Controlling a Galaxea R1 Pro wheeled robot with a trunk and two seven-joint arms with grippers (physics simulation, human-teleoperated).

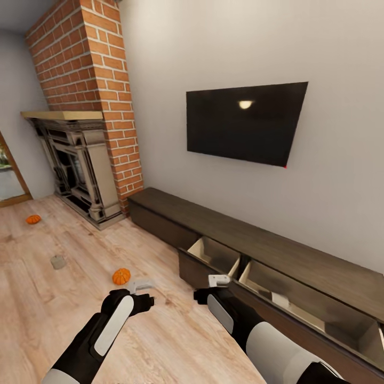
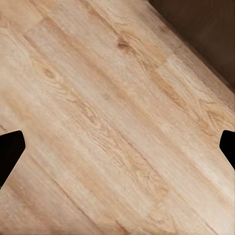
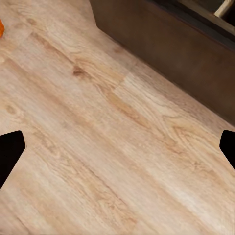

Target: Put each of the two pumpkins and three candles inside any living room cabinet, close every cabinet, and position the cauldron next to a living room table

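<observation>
- Both the left gripper [image 1: 143, 292] and right gripper [image 1: 213, 288] are being held released over the floor [image 1: 160, 341].
- Drawers of the cabinet [image 1: 277, 250] are being left open.
- One pumpkin [image 1: 121, 276] is being kept just beside the left gripper.

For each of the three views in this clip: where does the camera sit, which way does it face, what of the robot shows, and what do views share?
Head view: from the robot's head, forward and down at the cabinet with open drawers, a TV, a fireplace and two pumpkins on the floor; both arms, left claw, right claw.
Left wrist view: on the left arm, facing down at floor planks; dark fingertips at the edges.
Right wrist view: on the right arm, down at floor and cabinet front; fingertips at the edges.
Shared: wood floor, cabinet.
</observation>
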